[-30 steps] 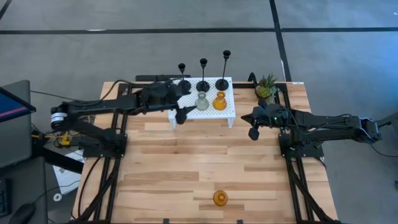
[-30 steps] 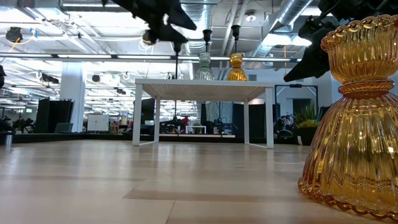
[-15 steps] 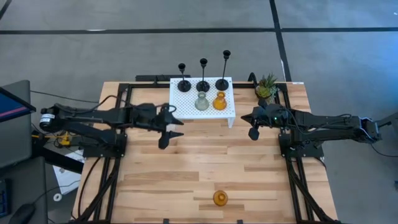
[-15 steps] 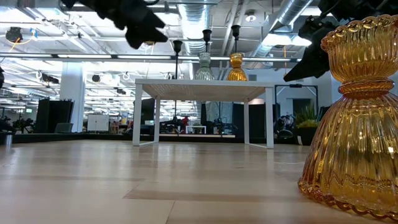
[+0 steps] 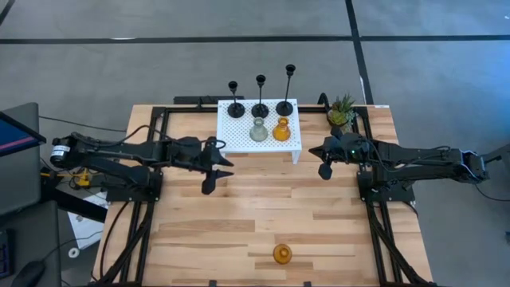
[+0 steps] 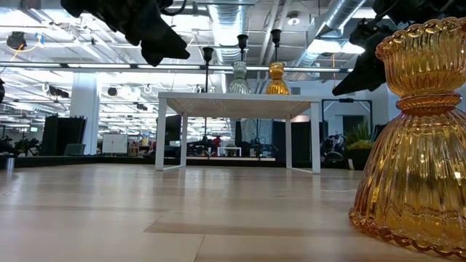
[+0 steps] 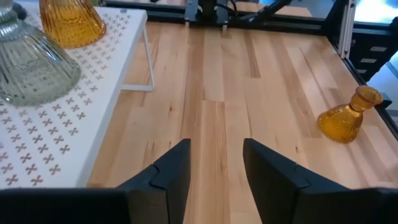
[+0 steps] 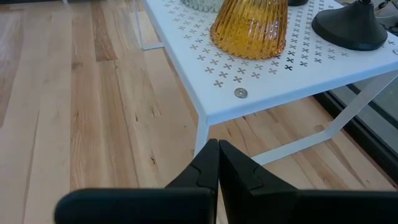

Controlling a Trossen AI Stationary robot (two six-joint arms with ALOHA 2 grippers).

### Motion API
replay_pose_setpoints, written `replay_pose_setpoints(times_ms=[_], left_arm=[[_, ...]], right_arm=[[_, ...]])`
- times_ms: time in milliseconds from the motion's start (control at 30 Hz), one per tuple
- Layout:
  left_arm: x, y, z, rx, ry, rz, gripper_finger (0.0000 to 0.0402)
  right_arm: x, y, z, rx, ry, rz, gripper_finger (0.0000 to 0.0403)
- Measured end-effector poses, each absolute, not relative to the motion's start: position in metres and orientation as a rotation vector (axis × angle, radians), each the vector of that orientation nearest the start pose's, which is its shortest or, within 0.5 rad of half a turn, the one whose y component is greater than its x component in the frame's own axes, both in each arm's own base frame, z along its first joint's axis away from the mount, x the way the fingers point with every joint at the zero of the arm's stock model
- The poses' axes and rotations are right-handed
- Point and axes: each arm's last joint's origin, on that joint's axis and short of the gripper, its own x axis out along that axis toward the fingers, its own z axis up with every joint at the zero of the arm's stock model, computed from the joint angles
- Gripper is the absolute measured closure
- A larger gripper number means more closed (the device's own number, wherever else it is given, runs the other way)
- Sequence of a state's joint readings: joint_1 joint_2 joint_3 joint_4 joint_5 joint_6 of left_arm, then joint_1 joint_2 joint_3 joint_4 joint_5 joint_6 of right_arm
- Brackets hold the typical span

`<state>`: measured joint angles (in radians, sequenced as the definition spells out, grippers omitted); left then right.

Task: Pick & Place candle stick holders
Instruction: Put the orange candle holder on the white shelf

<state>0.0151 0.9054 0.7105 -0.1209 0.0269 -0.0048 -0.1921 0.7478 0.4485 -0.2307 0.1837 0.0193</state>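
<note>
Three thin black candle stick holders (image 5: 260,104) stand in a row along the back of the white perforated stand (image 5: 239,139). In front of them stand a grey-green glass holder (image 5: 258,130) and an amber one (image 5: 280,129). A second amber glass holder (image 5: 282,254) stands on its base on the wooden table near the front edge. My left gripper (image 5: 217,175) hovers open, left of and in front of the stand, with nothing between its fingers (image 7: 171,171). To the right of the stand my right gripper (image 5: 324,169) hangs shut and holds nothing.
A small potted green plant (image 5: 342,111) sits at the table's far right corner behind my right arm. Bare wood lies between the stand and the amber holder at the front. The stand's legs (image 6: 315,138) rest on the table.
My left gripper has drawn back from the stand's left front corner toward the table's left and near side. It has also sunk a little. For the last half second it has stayed almost still. The holders have kept their places.
</note>
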Motion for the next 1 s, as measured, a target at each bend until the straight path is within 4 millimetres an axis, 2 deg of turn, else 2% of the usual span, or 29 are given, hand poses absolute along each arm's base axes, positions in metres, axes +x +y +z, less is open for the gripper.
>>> replay_pose_setpoints(times_ms=[233,500,600,800,1000], left_arm=[[0.202,0.002,0.296,-0.01,0.279,-0.011,0.0254],[0.202,0.002,0.297,-0.009,0.273,-0.011,0.027],[0.201,0.002,0.292,0.027,0.285,-0.016,0.0287],[0.195,0.002,0.271,0.064,0.321,-0.023,0.0339],[0.174,0.001,0.263,0.065,0.274,-0.025,0.0394]], right_arm=[[0.158,-0.036,0.22,0.023,0.519,-0.374,0.0403],[0.159,-0.025,0.219,0.246,0.493,-0.349,0.0403],[0.161,-0.016,0.219,0.244,0.504,-0.264,0.0403],[0.161,0.0,0.219,0.217,0.512,-0.174,0.0403],[0.161,0.01,0.219,0.199,0.522,-0.116,0.0403]])
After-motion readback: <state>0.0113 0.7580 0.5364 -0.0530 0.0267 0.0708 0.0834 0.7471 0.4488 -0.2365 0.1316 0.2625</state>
